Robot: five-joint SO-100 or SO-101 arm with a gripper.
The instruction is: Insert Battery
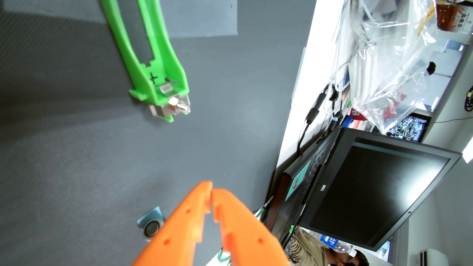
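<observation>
Progress on this task looks very small, if you judge only from the wrist view. Your orange gripper [212,190] comes in from the bottom edge, its two fingers meet at the tips, and nothing sits between them. So you are holding no battery now.

The green battery holder [151,58] lies on the grey mat [76,153], in the upper left part of the view, well apart from the gripper. Its long slot is empty; you can see the mat through it. At the near end there is a plus mark and a metal contact with a small bolt [176,103].

A small round dark object [151,228] rests on a piece of teal tape just beside the left finger, near the bottom. It may be a battery seen from its end, but the picture is blurred there and I cannot say it for sure.

At the right, beyond the mat, stands a black Dell monitor [378,194], not part of the work.

My judgement: picking up, carrying and inserting all remain for you.
</observation>
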